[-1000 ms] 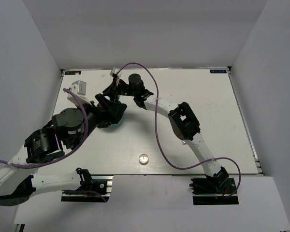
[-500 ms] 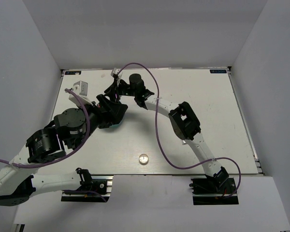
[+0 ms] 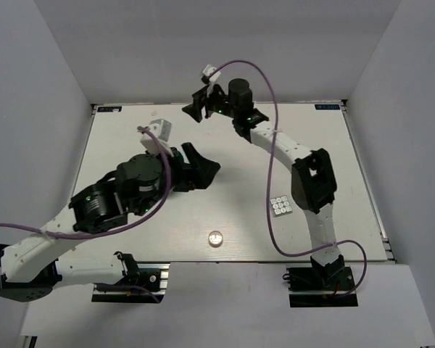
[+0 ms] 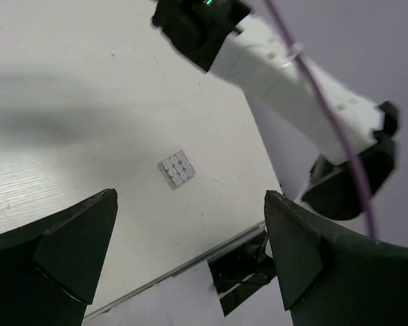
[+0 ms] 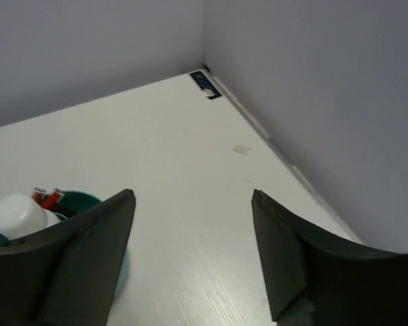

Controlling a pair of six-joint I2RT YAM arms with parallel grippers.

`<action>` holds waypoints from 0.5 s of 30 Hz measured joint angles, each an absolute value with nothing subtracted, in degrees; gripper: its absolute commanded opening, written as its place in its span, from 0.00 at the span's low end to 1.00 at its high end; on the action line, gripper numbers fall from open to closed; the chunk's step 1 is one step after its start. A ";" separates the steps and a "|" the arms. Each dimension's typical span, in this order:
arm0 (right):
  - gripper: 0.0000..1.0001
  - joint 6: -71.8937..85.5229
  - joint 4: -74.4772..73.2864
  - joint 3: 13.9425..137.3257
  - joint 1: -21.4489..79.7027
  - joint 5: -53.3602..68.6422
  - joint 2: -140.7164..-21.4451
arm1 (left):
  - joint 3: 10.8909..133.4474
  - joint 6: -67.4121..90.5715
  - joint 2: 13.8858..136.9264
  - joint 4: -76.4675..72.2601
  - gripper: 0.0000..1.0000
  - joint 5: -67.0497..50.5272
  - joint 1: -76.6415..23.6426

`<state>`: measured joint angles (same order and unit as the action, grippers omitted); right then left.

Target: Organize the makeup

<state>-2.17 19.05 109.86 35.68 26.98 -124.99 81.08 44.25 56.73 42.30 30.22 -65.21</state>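
- Top view: the left gripper (image 3: 201,164) hung over the middle of the white table (image 3: 362,159), its jaws spread and nothing in them.
- Top view: the right gripper (image 3: 194,109) was out over the table's far edge, left of centre. From above it could not be told whether it was spread or clenched.
- Top view: the square palette (image 3: 280,206) lay flat on the right half of the table, near the right arm (image 3: 275,141). The round clear jar (image 3: 216,237) sat close to the near edge, well apart from the palette and from both grippers.
- Left wrist view: the two fingers (image 4: 68,251) stood wide apart with bare table between them, released and holding nothing. The palette lay beyond them, pans up, with the right arm crossing the frame above it.
- Right wrist view: the fingers (image 5: 292,258) were apart with only bare table between them, so this gripper was released too.
- Right wrist view: the teal holder (image 5: 80,199) showed at lower left, partly behind one finger. A white bottle (image 5: 17,212) and red pencils (image 5: 51,199) stood in it.
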 measured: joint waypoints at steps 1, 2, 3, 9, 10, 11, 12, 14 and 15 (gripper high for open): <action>0.80 -3.49 17.10 108.84 34.94 25.98 -122.78 | 80.73 44.10 57.69 41.58 0.98 28.84 -65.08; 0.88 -5.13 14.11 107.74 33.82 24.91 -120.01 | 80.09 43.92 58.83 40.80 0.98 27.44 -64.99; 0.89 -5.96 12.21 107.13 33.21 24.45 -118.45 | 79.13 43.86 59.94 40.07 0.98 26.09 -64.95; 0.89 -12.88 -7.40 100.68 27.94 24.49 -105.30 | 69.38 43.44 66.87 36.64 0.98 16.49 -64.60; 0.87 -13.78 -10.22 97.65 26.83 24.56 -102.52 | 68.79 43.44 68.60 37.08 0.97 15.53 -64.58; 0.84 -14.35 -12.91 94.83 25.71 24.49 -100.22 | 68.62 43.46 70.28 37.45 0.94 14.74 -64.55; 0.77 -14.96 -15.79 91.83 24.12 24.53 -97.86 | 68.55 43.48 71.90 37.47 0.92 13.98 -64.45; 0.59 -15.68 -20.64 86.72 21.06 24.03 -94.28 | 68.51 43.46 74.54 37.34 0.85 12.56 -64.07; 0.52 -15.79 -22.96 84.53 19.14 23.77 -92.95 | 68.51 43.48 75.75 37.23 0.82 12.03 -63.83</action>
<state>-15.79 -22.96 84.53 19.14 23.77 -92.95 68.51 43.48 75.75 37.23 12.03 -63.83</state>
